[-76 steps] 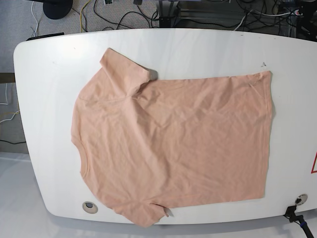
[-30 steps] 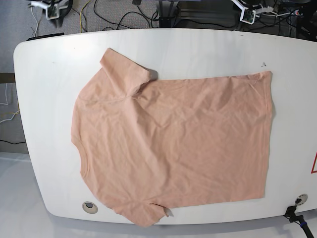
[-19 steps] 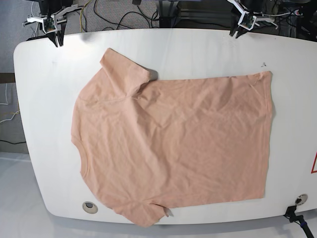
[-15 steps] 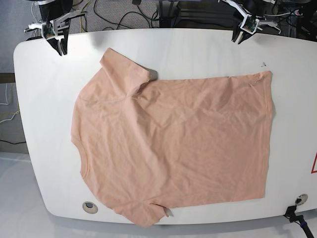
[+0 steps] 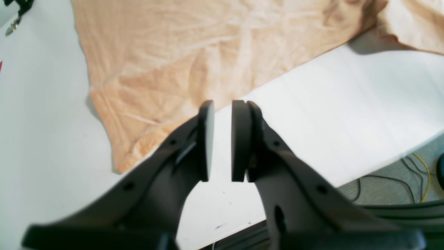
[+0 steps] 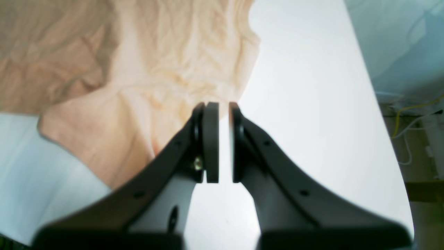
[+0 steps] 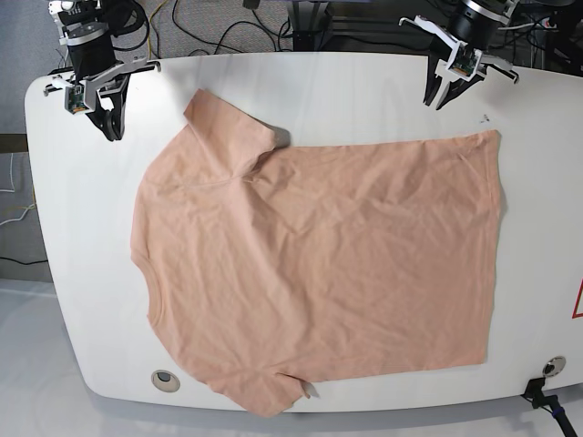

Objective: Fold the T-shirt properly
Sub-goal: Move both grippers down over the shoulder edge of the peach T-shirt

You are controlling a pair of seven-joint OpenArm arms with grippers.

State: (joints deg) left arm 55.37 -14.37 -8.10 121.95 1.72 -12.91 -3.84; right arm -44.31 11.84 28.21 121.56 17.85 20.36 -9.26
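White table (image 7: pixel 82 228) with rounded corners here, grey floor and a bunch of loose black cables (image 7: pixel 228 41) past its far edge. Peachy-pink short-sleeved T-shirt (image 7: pixel 364 255) is laid out across the middle of it, a bit wrinkly, neckline toward the base view's left and the straight bottom hem over on the right. One sleeve points up toward the cable side, the other pokes out at the near edge of the table.

Both grippers are over the far part of the table, nothing in either one. The left gripper (image 5: pixel 223 104) is up near the hem corner of the shirt, fingertips a little apart with a narrow gap between them. Same deal with the right gripper (image 6: pixel 223 106), small gap between the tips, hanging off to the side of the upper sleeve. Also, there's a round metal-rimmed grommet (image 7: pixel 166 381) near the table's bottom left corner.
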